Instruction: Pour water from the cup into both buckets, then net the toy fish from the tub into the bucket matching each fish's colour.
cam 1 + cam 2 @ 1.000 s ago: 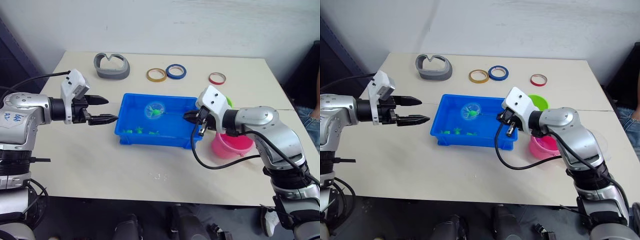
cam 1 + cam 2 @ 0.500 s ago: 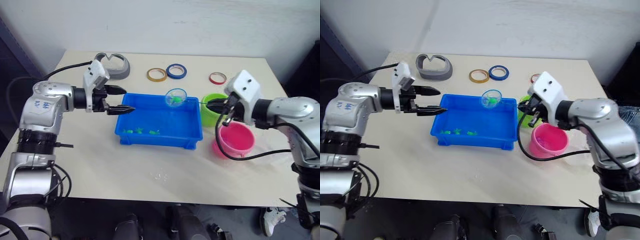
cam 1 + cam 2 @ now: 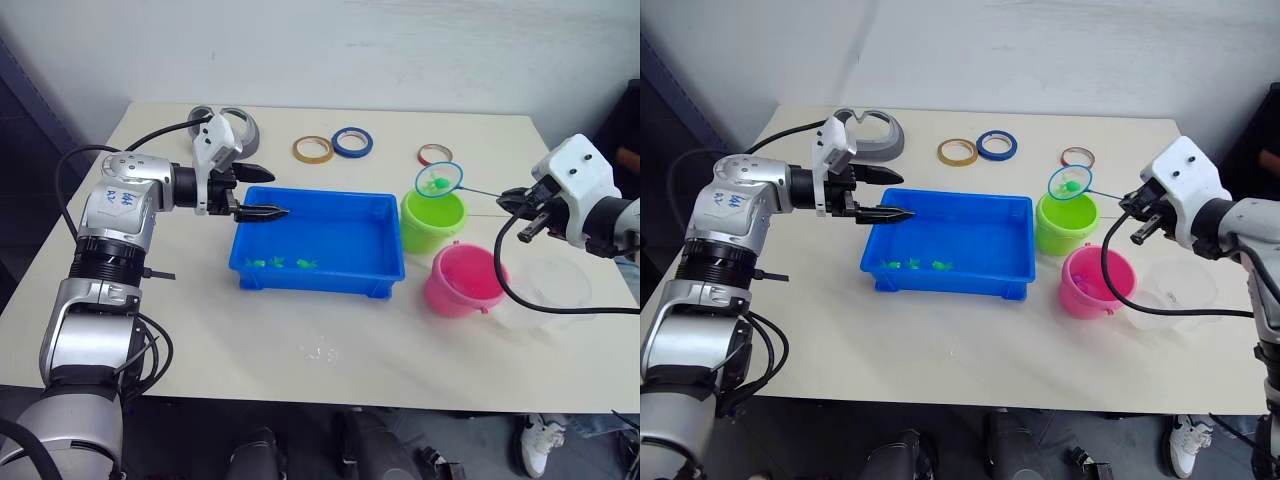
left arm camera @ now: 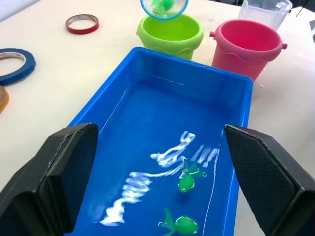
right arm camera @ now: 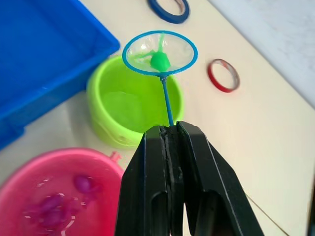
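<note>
The right gripper (image 5: 170, 142) was clamped on the thin stick of the net (image 5: 160, 53); so light and whippy a tool looked best pinched at the handle's end, as here. Its hoop hung above the green bucket (image 5: 133, 105) with a green fish (image 5: 160, 60) inside; further off, the left gripper (image 3: 258, 192) stood spread and empty over the tub (image 3: 320, 235).

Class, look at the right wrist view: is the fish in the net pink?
No, the fish in the net is green, held above the green bucket.

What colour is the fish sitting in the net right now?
Green. The fish in the net shows best in the right wrist view, above the lime green bucket.
</note>
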Motion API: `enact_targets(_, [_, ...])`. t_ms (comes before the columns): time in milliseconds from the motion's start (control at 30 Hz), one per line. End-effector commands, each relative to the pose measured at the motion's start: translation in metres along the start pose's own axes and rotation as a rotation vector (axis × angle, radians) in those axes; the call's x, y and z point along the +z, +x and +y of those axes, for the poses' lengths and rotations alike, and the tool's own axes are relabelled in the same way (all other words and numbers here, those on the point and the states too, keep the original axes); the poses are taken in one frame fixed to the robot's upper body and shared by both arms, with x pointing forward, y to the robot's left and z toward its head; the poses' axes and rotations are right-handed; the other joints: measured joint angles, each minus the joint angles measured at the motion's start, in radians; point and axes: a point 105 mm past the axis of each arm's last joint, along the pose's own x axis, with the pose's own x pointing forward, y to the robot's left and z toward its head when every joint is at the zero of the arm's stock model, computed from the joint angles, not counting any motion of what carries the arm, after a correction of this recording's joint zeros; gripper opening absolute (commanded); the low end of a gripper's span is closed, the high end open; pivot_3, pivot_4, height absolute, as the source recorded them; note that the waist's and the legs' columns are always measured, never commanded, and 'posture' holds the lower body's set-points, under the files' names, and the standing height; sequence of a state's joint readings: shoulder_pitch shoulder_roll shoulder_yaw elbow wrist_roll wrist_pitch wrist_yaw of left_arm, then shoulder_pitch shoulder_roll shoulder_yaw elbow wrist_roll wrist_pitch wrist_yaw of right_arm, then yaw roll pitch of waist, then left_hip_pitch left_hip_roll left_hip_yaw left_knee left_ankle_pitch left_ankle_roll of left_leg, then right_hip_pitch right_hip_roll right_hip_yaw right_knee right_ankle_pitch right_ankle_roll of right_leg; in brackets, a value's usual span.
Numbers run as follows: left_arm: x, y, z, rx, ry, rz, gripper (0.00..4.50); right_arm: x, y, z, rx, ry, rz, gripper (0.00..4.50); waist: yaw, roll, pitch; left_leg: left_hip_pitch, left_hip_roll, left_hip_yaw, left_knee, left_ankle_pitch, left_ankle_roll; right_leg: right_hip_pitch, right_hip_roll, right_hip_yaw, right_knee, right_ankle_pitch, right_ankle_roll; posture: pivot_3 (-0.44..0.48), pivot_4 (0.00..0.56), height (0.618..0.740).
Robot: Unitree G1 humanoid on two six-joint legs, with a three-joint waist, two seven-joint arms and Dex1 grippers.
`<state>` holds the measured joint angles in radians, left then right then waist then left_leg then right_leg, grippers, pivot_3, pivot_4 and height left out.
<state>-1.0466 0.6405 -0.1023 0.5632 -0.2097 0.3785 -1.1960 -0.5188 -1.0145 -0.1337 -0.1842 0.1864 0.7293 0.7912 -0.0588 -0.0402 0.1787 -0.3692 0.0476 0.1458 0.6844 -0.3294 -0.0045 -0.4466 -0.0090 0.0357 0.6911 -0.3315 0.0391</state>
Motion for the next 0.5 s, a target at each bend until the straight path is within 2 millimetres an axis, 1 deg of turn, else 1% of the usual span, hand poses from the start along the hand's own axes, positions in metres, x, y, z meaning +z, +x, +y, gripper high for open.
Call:
enact_targets(33, [0.015, -0.004, 0.002, 0.004, 0.058, -0.015, 4.46, -0.004, -0.001, -0.006, -0.045, -0.143, 0.031, 0.0, 0.002, 0.0, 0.0, 0.0, 0.0, 0.0, 0.0, 0.0, 0.0, 0.0, 0.0, 0.0, 0.0, 0.0, 0.0, 0.0, 0.15, 0.738])
enact_targets(167, [0.014, -0.007, 0.002, 0.008, 0.057, -0.011, 4.46, -0.006, 0.001, -0.001, -0.046, -0.285, 0.054, 0.0, 0.002, 0.0, 0.0, 0.0, 0.0, 0.0, 0.0, 0.0, 0.0, 0.0, 0.0, 0.0, 0.0, 0.0, 0.0, 0.0, 0.15, 0.738])
enact_targets(233, [0.013, -0.008, 0.001, 0.009, 0.055, -0.009, 4.46, -0.007, 0.0, 0.001, -0.054, -0.416, 0.079, 0.0, 0.002, 0.001, 0.001, 0.0, 0.0, 0.0, 0.0, 0.0, 0.0, 0.0, 0.0, 0.0, 0.0, 0.0, 0.0, 0.0, 0.15, 0.738])
enact_targets(267, [0.013, -0.008, 0.001, 0.009, 0.054, -0.009, 4.46, -0.005, -0.001, 0.003, -0.061, -0.495, 0.085, 0.0, 0.003, 0.001, 0.001, 0.0, 0.0, 0.0, 0.0, 0.0, 0.0, 0.0, 0.0, 0.0, 0.0, 0.0, 0.0, 0.0, 0.15, 0.738])
enact_targets(333, [0.013, -0.008, 0.001, 0.009, 0.052, -0.008, 4.46, -0.001, -0.001, 0.007, -0.07, -0.599, 0.076, 0.0, 0.002, 0.001, 0.001, 0.0, 0.0, 0.0, 0.0, 0.0, 0.0, 0.0, 0.0, 0.0, 0.0, 0.0, 0.0, 0.0, 0.15, 0.738])
enact_targets(500, [0.012, -0.007, 0.0, 0.004, 0.048, -0.008, 4.46, 0.006, -0.003, 0.018, -0.08, -0.816, 0.066, 0.0, 0.002, 0.001, 0.001, 0.0, 0.0, 0.0, 0.0, 0.0, -0.001, 0.0, 0.0, 0.0, 0.001, 0.0, 0.0, 0.0, 0.15, 0.738])
